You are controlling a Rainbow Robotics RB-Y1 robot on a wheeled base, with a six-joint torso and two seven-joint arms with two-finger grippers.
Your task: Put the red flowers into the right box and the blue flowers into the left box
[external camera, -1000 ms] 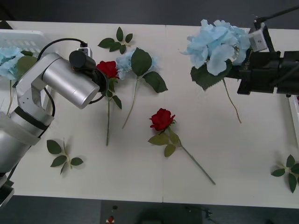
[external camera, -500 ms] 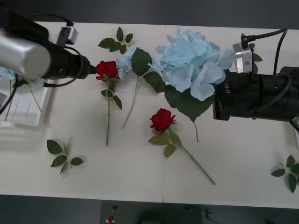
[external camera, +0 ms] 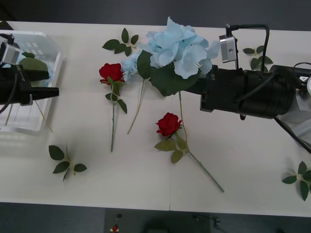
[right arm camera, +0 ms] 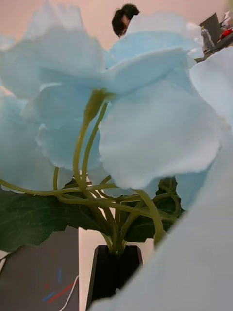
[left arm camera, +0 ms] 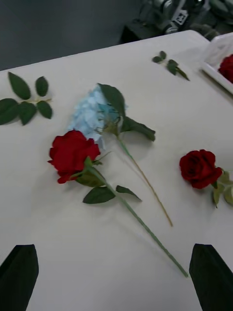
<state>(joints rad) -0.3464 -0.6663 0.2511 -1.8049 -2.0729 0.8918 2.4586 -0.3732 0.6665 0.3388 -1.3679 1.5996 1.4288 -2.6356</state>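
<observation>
Fingers of the right gripper (external camera: 194, 86) pinch the stem base of a blue hydrangea (external camera: 177, 46) just under its bloom; the right wrist view shows the black finger (right arm camera: 114, 272) closed on the gathered green stalks, the pale petals spilling over the lens. Held that high on the stem, the heavy head stays steady while its long stem hangs toward the white table (external camera: 243, 160), crossing close to the red rose (external camera: 168, 124) lying near the middle. The right arm reaches in from the robot's right, carrying the bloom above the far half of the table, likely bound for the left box (external camera: 48, 48), the white slotted basket at the table's left edge.

Across the table, the left gripper (external camera: 51, 91) hangs over that basket with nothing between its black fingers (left arm camera: 19, 274), which stand wide apart at the corners of its own camera's picture. A large green leaf and thin stems already lie in the basket. Its camera looks out on the flowers not yet sorted: a second red rose (external camera: 111, 72), a smaller blue hydrangea (external camera: 131, 63) beside it, and the middle rose farther off. A white rim holding a red bloom, apparently the right box (left arm camera: 218, 65), sits at the far edge. Loose leaf sprigs (external camera: 65, 162) lie scattered about.
</observation>
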